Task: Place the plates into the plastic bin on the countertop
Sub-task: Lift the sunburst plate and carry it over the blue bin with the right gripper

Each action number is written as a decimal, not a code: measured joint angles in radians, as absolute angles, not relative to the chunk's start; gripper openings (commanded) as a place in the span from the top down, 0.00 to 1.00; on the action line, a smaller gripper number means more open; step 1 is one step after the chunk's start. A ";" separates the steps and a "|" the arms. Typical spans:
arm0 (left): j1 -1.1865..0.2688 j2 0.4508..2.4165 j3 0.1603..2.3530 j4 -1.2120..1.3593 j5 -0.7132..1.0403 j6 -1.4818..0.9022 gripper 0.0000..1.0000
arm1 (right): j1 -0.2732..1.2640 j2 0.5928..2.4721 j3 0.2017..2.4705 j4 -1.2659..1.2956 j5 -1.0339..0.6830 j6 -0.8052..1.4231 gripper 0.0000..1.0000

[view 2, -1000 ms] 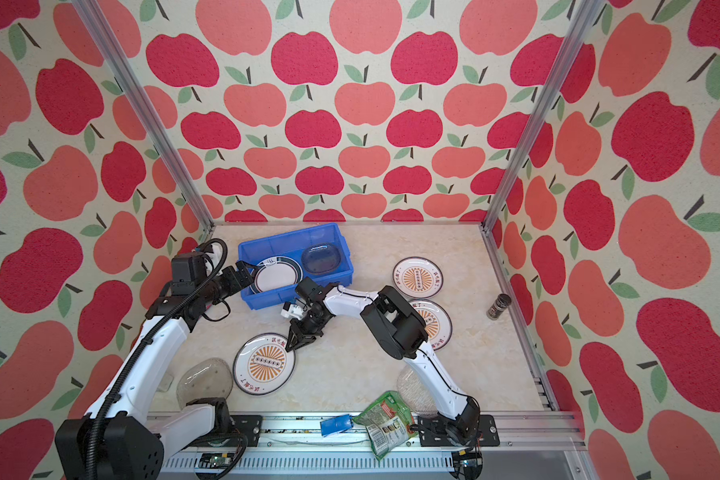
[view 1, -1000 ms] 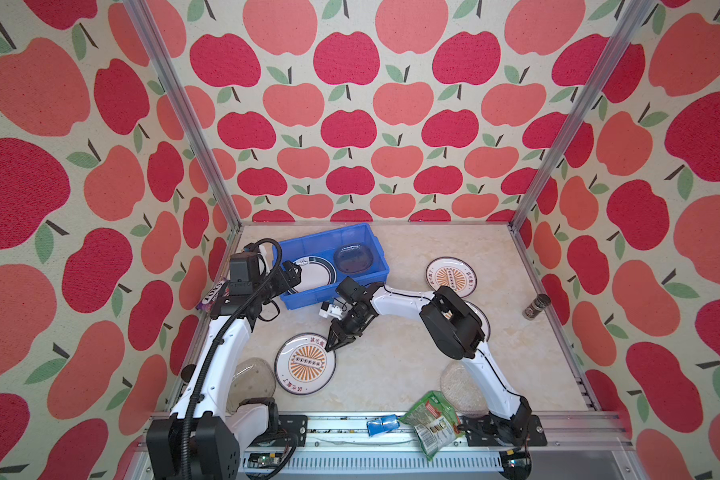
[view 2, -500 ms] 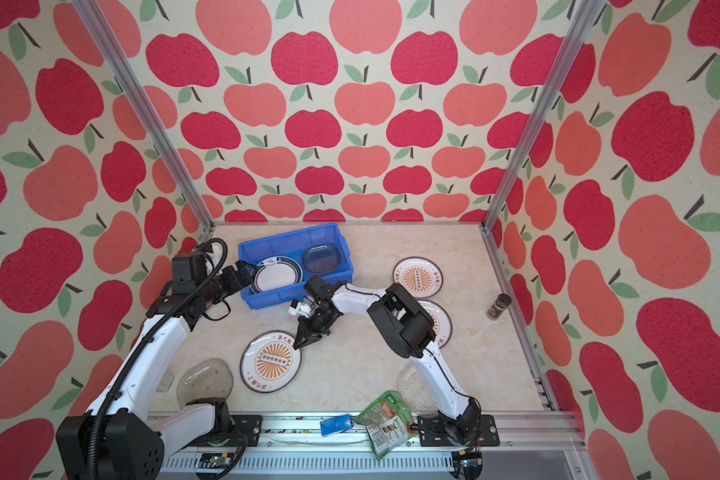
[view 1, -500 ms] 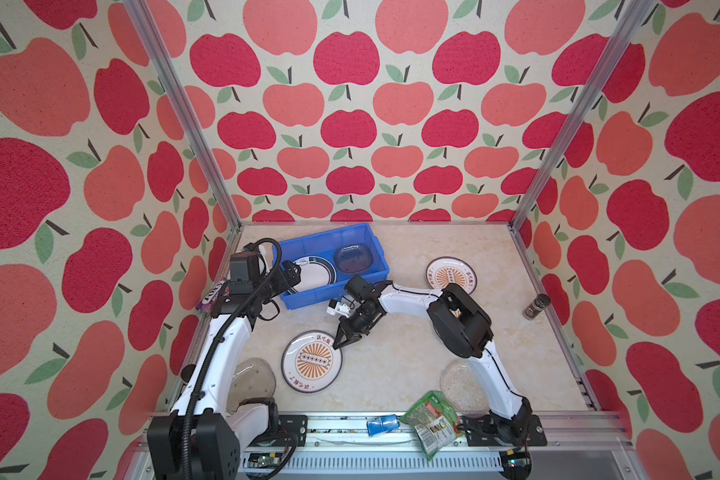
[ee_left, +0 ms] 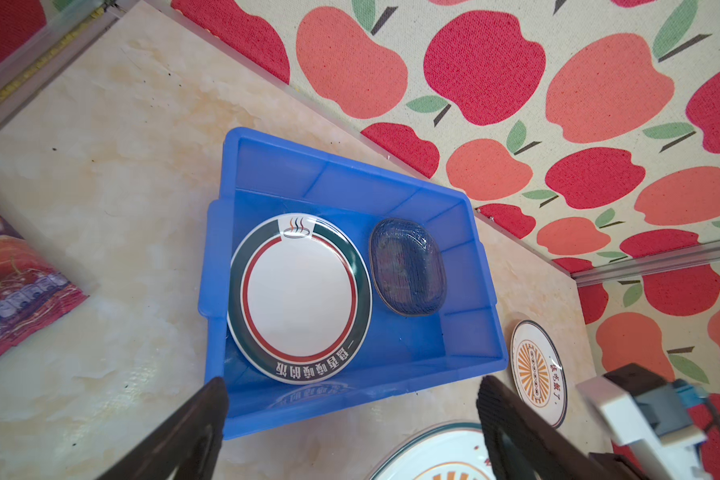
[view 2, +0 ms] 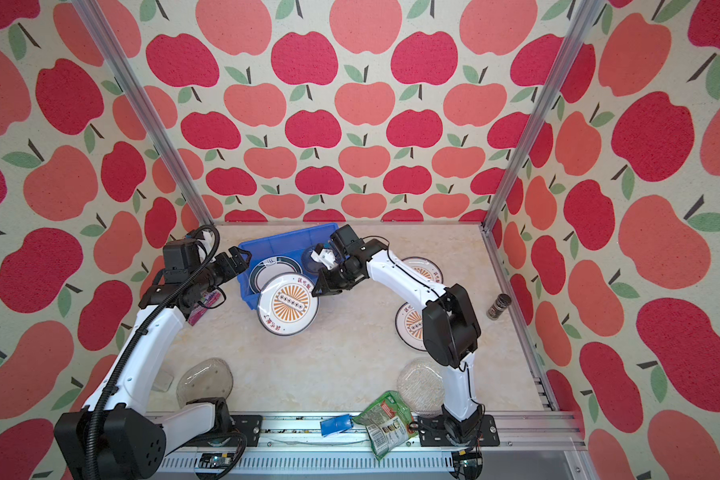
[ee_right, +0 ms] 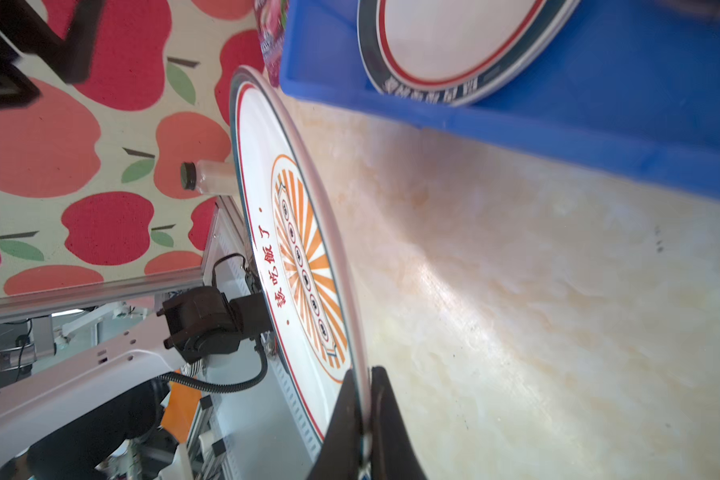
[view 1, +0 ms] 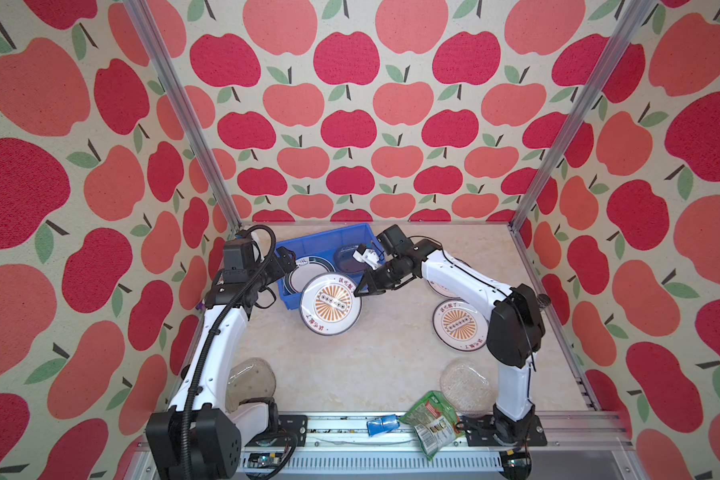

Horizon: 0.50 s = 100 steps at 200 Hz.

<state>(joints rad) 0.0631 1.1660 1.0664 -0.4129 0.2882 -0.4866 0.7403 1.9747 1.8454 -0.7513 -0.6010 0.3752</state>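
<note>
nearest the base rail: a green snack bag (view 1: 431, 419) lies at the counter's edge. a clear glass plate (view 1: 466, 384) rests flat on the countertop (view 1: 371, 361) beside the right arm's base. a second clear glass plate (view 1: 252, 380) rests beside the left arm's base. neither is touched.

mid-counter, right side: a sunburst plate (view 1: 458, 324) lies flat. a second sunburst plate (view 1: 437, 289) behind it is partly hidden by the right arm.

centre: the right gripper (ee_right: 364, 374) is pressed together on the rim of the held plate (view 1: 330, 303), also a sunburst one. the plate is off the counter and tilted. in both top views its far edge overlaps the near corner of the plastic bin (view 1: 321, 239); whether it touches the rim cannot be told.

left: the left gripper (ee_left: 350, 380) is spread wide and empty, just beside the bin's left end.

far: the bin sits near the back wall, left of centre. inside, a dark-rimmed plate (ee_left: 300, 297) and a smoky glass plate (ee_left: 408, 266) lie flat, side by side.

assessment: the step in hand is the carry of the held plate to the bin. two plates are in, one is in transit, and at least four are outside. the next move calls for raising the low edge clear of the rim, carrying further over the bin, levelling, and releasing low. it will probably land on the dark-rimmed plate, as little bare floor remains. risk: the thin rim pinch may let the plate swing or slip.
</note>
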 measured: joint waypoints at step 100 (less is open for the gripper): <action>0.137 1.194 1.068 -0.407 0.312 -0.517 0.04 | 0.668 2.507 2.569 -0.654 -0.533 0.577 1.00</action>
<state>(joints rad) 0.1368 1.1942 1.0676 -0.4068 0.3122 -0.5175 0.6682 2.5069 2.5694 -0.6544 -0.5331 0.5766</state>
